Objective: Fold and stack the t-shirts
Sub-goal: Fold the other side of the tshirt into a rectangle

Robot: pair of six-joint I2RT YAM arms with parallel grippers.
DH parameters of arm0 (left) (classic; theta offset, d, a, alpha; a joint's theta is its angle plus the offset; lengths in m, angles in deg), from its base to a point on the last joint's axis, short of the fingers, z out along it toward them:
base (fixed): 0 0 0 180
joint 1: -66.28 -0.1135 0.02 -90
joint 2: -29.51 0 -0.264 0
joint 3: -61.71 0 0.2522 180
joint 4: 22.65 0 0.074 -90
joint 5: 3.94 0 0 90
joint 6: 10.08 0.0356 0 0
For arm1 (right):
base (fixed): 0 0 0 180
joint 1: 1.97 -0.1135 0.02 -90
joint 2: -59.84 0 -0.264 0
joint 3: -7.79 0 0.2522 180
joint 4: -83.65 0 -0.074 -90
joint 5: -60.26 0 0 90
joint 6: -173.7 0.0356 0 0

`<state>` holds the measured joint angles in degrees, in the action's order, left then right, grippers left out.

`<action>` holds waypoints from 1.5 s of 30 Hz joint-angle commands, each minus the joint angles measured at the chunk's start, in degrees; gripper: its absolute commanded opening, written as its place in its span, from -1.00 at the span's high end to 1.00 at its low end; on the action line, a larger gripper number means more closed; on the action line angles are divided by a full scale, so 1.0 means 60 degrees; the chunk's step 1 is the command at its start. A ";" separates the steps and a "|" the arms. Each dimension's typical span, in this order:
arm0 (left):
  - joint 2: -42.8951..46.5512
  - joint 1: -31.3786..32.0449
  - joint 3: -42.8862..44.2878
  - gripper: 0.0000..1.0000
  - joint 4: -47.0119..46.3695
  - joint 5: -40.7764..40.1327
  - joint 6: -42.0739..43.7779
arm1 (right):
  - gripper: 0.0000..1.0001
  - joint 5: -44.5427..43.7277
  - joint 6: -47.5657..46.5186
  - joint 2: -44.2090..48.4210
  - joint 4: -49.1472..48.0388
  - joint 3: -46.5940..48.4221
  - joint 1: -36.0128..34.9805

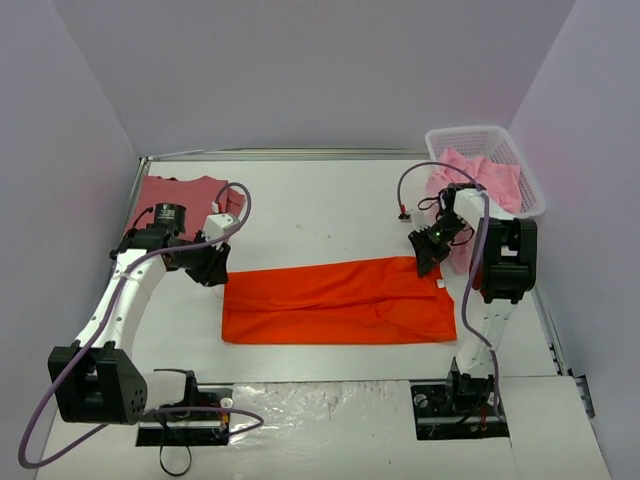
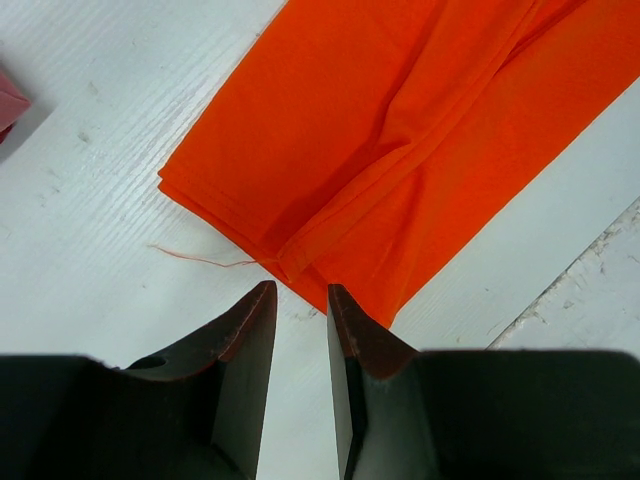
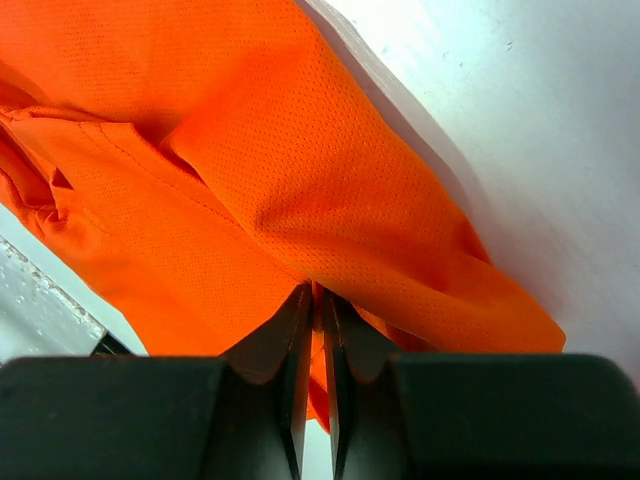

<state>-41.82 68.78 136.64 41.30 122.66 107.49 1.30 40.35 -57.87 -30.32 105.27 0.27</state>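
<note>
1. The table (image 1: 320, 220) is white and enclosed by pale walls. The two arms reach in from its near edge.
2. The orange-red t-shirt (image 1: 338, 302) lies flat at the middle of the table. It is folded lengthwise into a long band running left to right between the two arms.
3. The right gripper (image 1: 426, 260) sits at the far right corner of that band. In the wrist view the right gripper (image 3: 318, 300) has its jaws drawn nearly together, with a raised fold of the orange-red t-shirt (image 3: 300, 190) pinched in the narrow slit between them.
4. The left gripper (image 1: 214, 272) stands at the band's far left corner. In the wrist view the left gripper (image 2: 300, 300) has its jaws apart with only bare table between them. Its tips are just short of the hemmed edge of the orange-red t-shirt (image 2: 400, 130).
5. A loose thread (image 2: 200, 258) trails from that hem onto the table.
6. The rose-red t-shirt (image 1: 185, 195) lies folded at the far left corner of the table, behind the left arm.
7. The pink t-shirts (image 1: 480, 175) are heaped in the white basket (image 1: 527, 175) at the far right corner.
</note>
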 commanded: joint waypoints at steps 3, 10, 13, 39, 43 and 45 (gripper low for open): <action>0.0184 -0.0066 0.0030 0.48 -0.0133 0.0140 -0.0113 | 0.93 0.0055 0.0018 0.0808 0.0502 -0.0169 0.0081; 0.0316 -0.0066 0.0015 0.48 -0.0133 0.0140 -0.0142 | 1.00 0.0040 -0.0127 0.1863 0.0984 -0.0418 0.0066; 0.0375 -0.0066 0.0045 0.48 -0.0119 0.0155 -0.0171 | 1.00 0.0084 -0.0303 0.2347 0.1233 -0.0652 0.0051; 0.0448 -0.0066 -0.0058 0.47 -0.0163 0.0038 -0.0113 | 0.97 -0.0619 -0.1725 0.3725 0.2187 -0.3406 -0.0637; 0.0404 -0.0080 -0.0072 0.46 -0.0192 0.0067 -0.0098 | 0.82 -0.0838 -0.1579 0.3477 0.2011 -0.3743 -0.0769; 0.0389 -0.0080 -0.0072 0.47 -0.0192 0.0052 -0.0084 | 0.78 -0.0941 -0.1535 0.3359 0.1938 -0.3846 -0.0813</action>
<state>-40.55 68.78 135.85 40.30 122.48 106.71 -2.50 31.15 -37.47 -21.20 82.93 -4.23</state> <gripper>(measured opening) 0.266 0.101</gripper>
